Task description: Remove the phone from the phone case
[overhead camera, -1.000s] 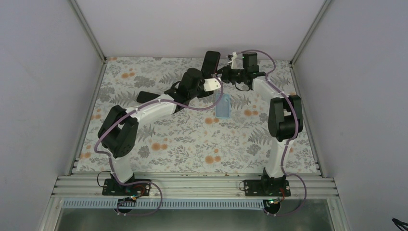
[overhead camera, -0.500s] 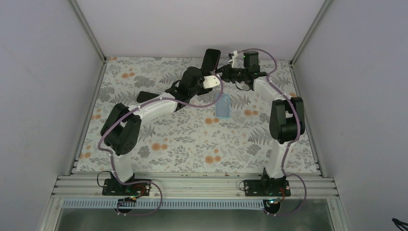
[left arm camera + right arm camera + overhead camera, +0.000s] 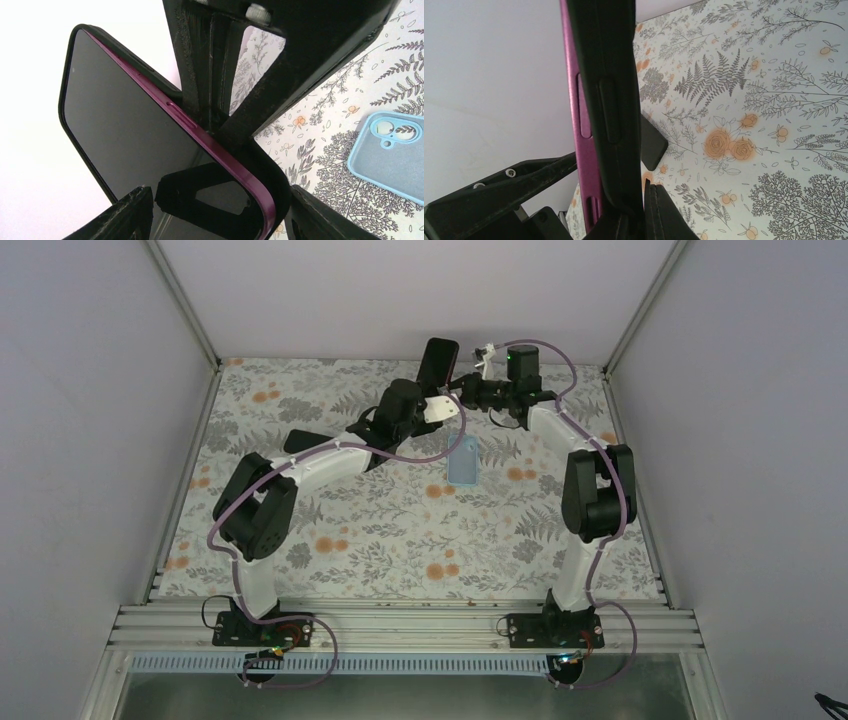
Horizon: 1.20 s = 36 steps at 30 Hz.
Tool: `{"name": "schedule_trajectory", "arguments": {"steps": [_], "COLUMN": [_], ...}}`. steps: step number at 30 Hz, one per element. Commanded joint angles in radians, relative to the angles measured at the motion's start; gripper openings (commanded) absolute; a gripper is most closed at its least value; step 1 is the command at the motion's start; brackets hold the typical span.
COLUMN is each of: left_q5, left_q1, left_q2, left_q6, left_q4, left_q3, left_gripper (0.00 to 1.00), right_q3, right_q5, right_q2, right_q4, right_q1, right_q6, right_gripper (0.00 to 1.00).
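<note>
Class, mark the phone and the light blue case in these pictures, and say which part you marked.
phone (image 3: 125,130), left wrist view, middle of its dark screen.
light blue case (image 3: 395,170), left wrist view, inner face below the camera cut-out.

No legible text in any view.
No lettering, brand, number or sign can be read: the held phone (image 3: 130,145) shows a blank dark screen, the phone case (image 3: 395,155) is unmarked, and the tablecloth (image 3: 774,100) bears only a floral print.

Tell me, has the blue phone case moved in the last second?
No. The phone case lies right where it was, beside the same orange flowers.
</note>
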Motion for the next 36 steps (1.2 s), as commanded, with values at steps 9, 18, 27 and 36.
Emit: {"name": "schedule_trajectory", "arguments": {"steps": [9, 18, 27, 36], "left_q5": [0.111, 0.113, 0.116, 0.101], "left_q1": [-0.005, -0.003, -0.010, -0.018], "left_q2": [-0.122, -0.102, -0.099, -0.059], "left_q6": [-0.028, -0.028, -0.014, 0.001], "left_q4": [0.007, 0.003, -0.002, -0.005], "left_q3": [-0.048, -0.032, -0.041, -0.024], "left_gripper": [0.65, 0.66, 0.66, 0.66], "right_q3": [0.044, 0.044, 0.047, 0.044], "right_q5": [0.016, 0.018, -0.001, -0.020], "right_q2": [0.016, 0.000, 0.010, 0.000], "right_q4": [-0.007, -0.007, 0.002, 0.017], "right_q1": [0.001, 0.002, 0.000, 0.000], "right_q6": [-0.044, -0.039, -0.015, 0.005], "right_gripper": [0.03, 0.03, 0.03, 0.03]}}
